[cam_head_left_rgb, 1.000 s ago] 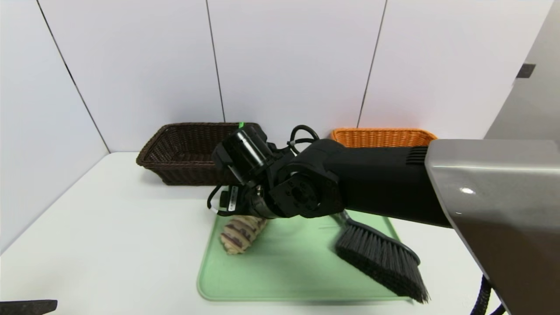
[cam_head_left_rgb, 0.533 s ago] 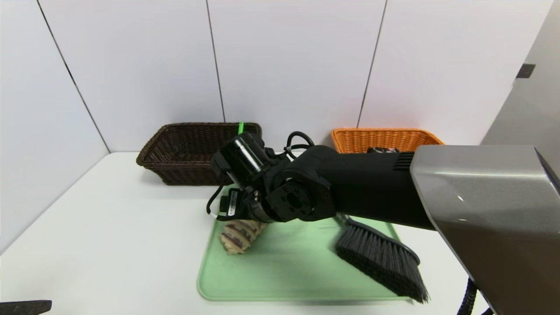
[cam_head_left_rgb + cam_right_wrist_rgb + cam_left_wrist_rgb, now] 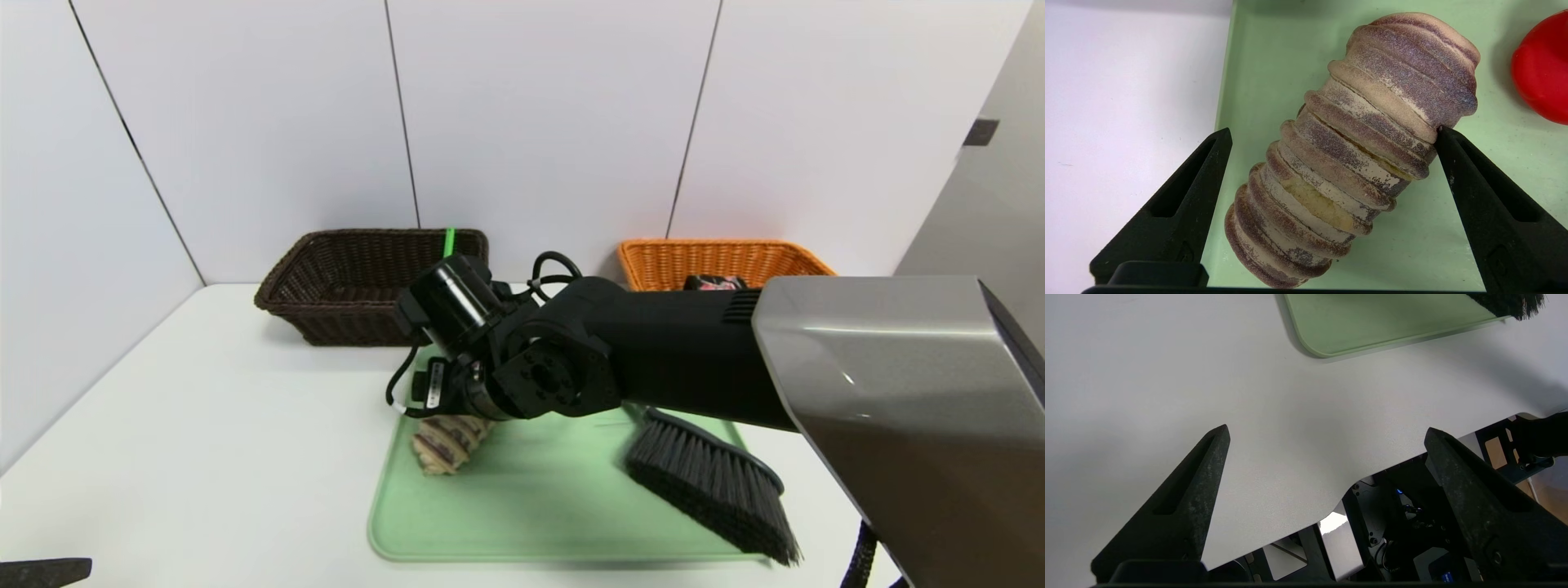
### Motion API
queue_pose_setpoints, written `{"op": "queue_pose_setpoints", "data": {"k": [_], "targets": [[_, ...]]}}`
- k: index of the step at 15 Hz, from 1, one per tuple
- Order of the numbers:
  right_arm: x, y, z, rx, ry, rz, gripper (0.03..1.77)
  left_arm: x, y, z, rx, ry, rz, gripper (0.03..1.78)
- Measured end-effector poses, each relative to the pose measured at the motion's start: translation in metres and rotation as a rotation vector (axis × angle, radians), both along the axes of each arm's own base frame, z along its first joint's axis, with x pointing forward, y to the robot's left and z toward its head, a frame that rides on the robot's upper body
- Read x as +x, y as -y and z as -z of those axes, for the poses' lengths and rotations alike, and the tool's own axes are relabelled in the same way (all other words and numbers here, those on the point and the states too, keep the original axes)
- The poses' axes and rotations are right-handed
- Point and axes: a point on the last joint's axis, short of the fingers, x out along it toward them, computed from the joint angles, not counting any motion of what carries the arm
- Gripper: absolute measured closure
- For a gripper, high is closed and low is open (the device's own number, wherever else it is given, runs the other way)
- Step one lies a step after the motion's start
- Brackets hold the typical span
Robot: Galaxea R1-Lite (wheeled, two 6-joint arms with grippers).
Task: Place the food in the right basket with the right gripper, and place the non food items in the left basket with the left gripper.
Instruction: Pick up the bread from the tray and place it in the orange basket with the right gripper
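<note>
Right wrist view, right tool (image 3: 1331,134) spread astride striped roll (image 3: 1351,151), left tool (image 3: 1327,433) spread, no readable writing

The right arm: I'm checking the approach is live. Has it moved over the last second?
Yes. In the head view the right arm has sunk against the orange basket, baring more rim and the black box.

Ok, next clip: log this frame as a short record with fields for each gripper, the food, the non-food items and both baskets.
right gripper: open, straddling the roll, one fingertip touching it
left gripper: open, parked over bare white table
long beige roll with purple-brown stripes: lying on the pale green mat
red knob-shaped toy: on the mat beside the roll
black-bristled hand brush: on the mat's right edge
orange woven wicker basket: back right, holds a small black box
dark brown woven wicker basket: back left
</note>
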Motion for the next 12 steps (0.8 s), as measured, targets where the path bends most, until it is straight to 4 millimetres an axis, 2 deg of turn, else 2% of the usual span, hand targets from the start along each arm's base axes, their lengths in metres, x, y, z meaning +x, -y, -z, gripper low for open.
{"op": "queue_pose_setpoints", "data": {"k": [12], "targets": [[-0.0013,-0.0046,0.0099,-0.021,-0.011,-0.005,0.1,-0.0056,-0.0038,0.0006,-0.011,0.016,-0.001,0.12]]}}
